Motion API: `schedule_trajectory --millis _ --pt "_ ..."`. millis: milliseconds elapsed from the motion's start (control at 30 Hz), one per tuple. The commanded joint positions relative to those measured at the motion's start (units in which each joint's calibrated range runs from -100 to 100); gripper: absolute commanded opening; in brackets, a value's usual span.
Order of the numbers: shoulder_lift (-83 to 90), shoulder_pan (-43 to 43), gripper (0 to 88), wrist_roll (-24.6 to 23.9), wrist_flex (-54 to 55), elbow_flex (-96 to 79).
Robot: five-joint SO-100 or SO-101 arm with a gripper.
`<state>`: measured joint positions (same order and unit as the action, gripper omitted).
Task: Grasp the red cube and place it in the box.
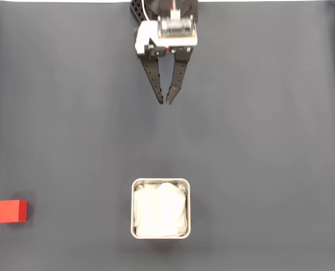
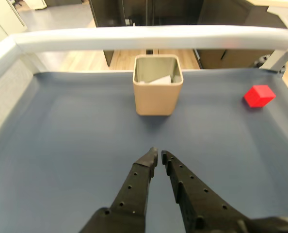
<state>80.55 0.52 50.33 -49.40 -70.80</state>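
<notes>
1. Fixed view, task items. The red cube (image 1: 12, 211) sits at the lower left of the frame on the dark grey mat (image 1: 269, 141), well apart from everything else. The box (image 1: 161, 208), a square metal tin with a silvery rim and white lining, sits at lower centre, with no cube in it.

2. Fixed view, arm. The gripper (image 1: 164, 101) hangs from the top centre of the frame, fingers pointing down-frame toward the box. The jaws stand nearly together, only a sliver of gap at the tips, and hold nothing.

3. Fixed view, step in hand, by judgement: the reach to the cube has not begun. To do it well, the arm should swing toward the lower left, spread the jaws wider than the cube before descending, and square the fingers to two opposite faces so that it does not skid on the mat.

4. Wrist view, task items. The box (image 2: 158, 91) stands at upper centre, straight ahead of the fingers; the red cube (image 2: 259, 95) lies at the right edge, upper half. A pale rail (image 2: 149, 36) crosses the top.

5. Wrist view, arm. The gripper (image 2: 158, 155) rises from the bottom edge, tips close together and empty, above bare mat (image 2: 61, 145), well short of the box.
</notes>
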Motion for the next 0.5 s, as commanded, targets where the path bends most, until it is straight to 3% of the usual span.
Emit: schedule_trajectory --millis 0,467 --pt "-7.06 -0.45 0.0 1.07 -0.92 13.41" --pt "-26.56 0.19 0.0 1.42 -15.19 41.78"
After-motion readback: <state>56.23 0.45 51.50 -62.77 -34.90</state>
